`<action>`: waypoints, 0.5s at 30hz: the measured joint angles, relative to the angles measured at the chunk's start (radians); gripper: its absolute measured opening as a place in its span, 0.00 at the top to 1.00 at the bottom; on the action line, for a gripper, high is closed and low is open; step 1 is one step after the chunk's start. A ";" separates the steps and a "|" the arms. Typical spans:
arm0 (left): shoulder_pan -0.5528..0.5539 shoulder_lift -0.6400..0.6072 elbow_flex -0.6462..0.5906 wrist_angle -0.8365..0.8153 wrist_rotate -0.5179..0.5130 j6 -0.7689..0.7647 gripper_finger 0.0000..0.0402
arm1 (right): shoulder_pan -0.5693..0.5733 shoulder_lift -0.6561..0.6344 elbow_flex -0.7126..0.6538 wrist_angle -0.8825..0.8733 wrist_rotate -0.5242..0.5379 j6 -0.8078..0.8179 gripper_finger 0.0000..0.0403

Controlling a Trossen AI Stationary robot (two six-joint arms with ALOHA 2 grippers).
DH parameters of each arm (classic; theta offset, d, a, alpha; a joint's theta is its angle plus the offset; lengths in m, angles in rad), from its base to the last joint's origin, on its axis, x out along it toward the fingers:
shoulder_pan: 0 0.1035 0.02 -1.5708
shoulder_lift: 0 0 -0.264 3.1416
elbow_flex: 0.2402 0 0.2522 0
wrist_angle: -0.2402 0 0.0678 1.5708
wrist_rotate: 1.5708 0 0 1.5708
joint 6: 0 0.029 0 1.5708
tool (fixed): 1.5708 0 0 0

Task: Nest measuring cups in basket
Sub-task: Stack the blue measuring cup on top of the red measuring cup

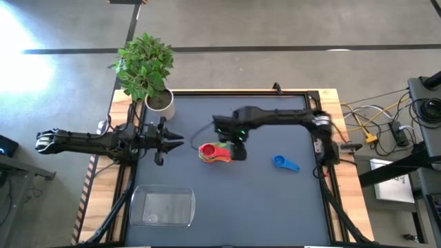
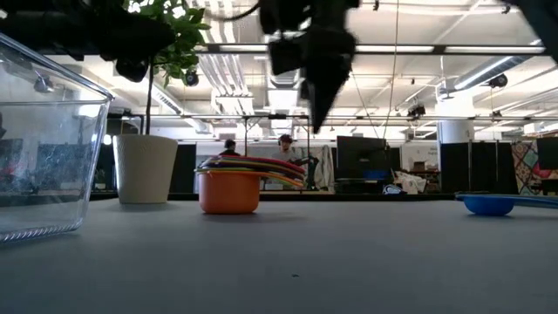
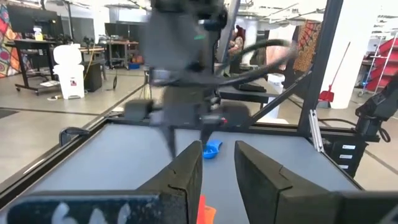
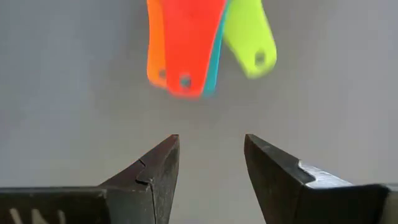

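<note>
Moving fast with fingers parted near the fanned handles of the nested stack of cups [image 1: 214, 152] at mid-tabletop, the right gripper [image 1: 239, 153] seems to be leaving it for the blue cup, while the left gripper [image 1: 172, 142] waits open nearby.

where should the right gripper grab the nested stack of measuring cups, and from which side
Probably by the fanned flat handles, coming straight down from above. They stick out sideways from the nested stack, thin enough to fit between the fingers, whereas the orange bottom cup is round and wide. The right gripper is open beside the handle ends, nothing between its fingers.
</note>
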 joint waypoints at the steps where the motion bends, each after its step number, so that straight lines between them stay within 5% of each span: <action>1: 0.000 0.000 0.000 -0.001 0.000 0.001 0.81 | 0.016 -0.043 -0.066 0.023 0.039 0.034 0.58; 6: 0.000 0.000 0.000 0.004 0.000 0.001 0.81 | 0.094 -0.291 -0.410 0.149 0.168 0.251 0.60; 15: 0.000 0.016 0.000 0.005 0.000 0.000 0.81 | 0.238 -0.702 -0.890 0.347 0.225 0.629 0.62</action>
